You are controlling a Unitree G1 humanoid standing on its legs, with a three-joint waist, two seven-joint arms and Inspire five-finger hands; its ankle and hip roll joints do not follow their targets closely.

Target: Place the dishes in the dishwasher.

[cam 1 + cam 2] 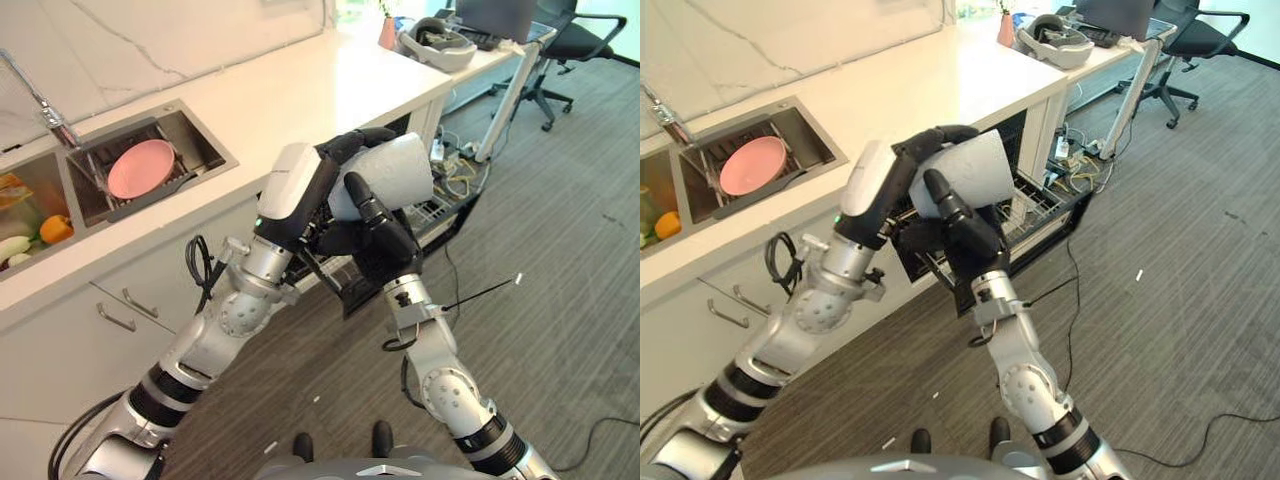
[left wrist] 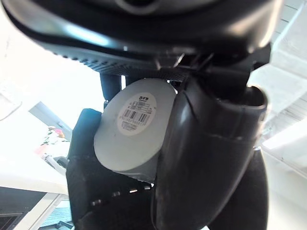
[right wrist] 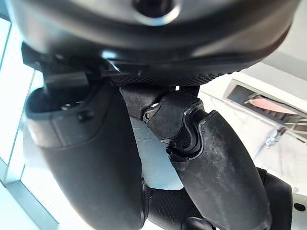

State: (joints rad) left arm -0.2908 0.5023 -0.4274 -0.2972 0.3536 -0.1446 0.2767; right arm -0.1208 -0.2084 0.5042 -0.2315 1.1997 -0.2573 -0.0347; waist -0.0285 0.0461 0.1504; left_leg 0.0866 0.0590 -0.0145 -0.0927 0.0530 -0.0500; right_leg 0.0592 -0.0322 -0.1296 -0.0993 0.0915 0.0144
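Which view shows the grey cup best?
Right eye view: the grey cup shows side-on, held between left hand and right hand above the dishwasher rack. Left wrist view shows its labelled base; right wrist view a sliver between fingers.

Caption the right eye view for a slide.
Both hands, left and right, clasp a grey cup above the open dishwasher rack.
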